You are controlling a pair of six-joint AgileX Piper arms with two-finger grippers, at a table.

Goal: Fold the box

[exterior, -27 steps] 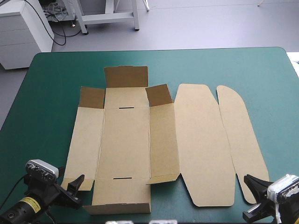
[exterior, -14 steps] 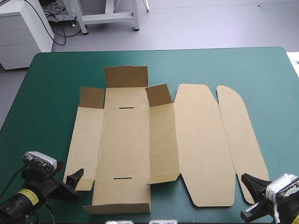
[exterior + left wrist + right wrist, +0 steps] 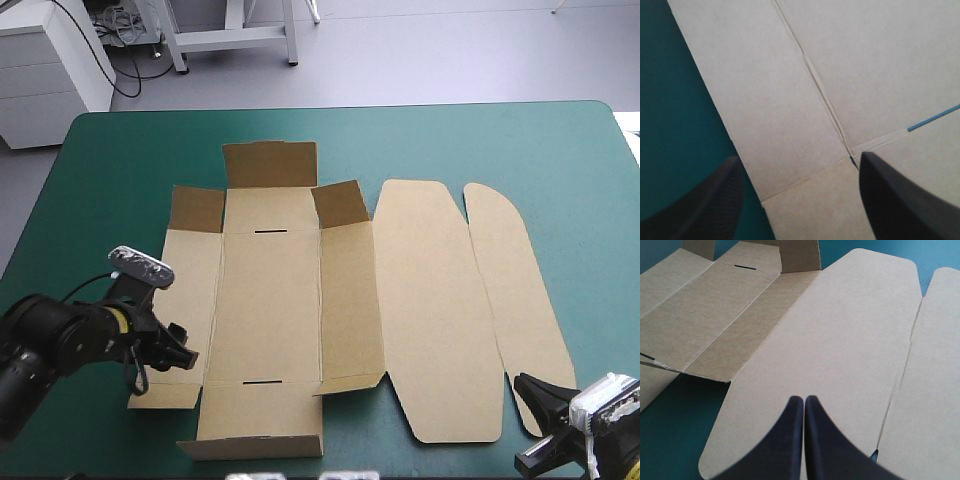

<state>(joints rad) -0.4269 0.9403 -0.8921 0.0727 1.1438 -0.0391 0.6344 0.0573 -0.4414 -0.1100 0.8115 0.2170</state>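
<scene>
The brown box (image 3: 270,300) lies as a cut sheet in the middle of the teal-green cover, base and side panels flat. Its far flaps stand up and the near flap is slightly raised. The long rounded lid panels (image 3: 440,310) lie flat on its right. My left gripper (image 3: 182,348) hovers open over the left side panel by the near-left corner. In the left wrist view the gripper (image 3: 800,200) straddles the crease (image 3: 825,100) where the panels meet. My right gripper (image 3: 532,392) is shut, well above the lid's near-right tip; in its own view the gripper (image 3: 804,405) points across the lid (image 3: 840,340).
Bare teal-green cover (image 3: 110,180) runs along the box's left side and beyond the lid on the right (image 3: 590,230). The table's near edge lies just behind both arms. The far edge is well past the raised flaps.
My left arm has risen from the near-left corner of the table and swung forward over the box's left side panel. The right gripper and the box have stayed put.
</scene>
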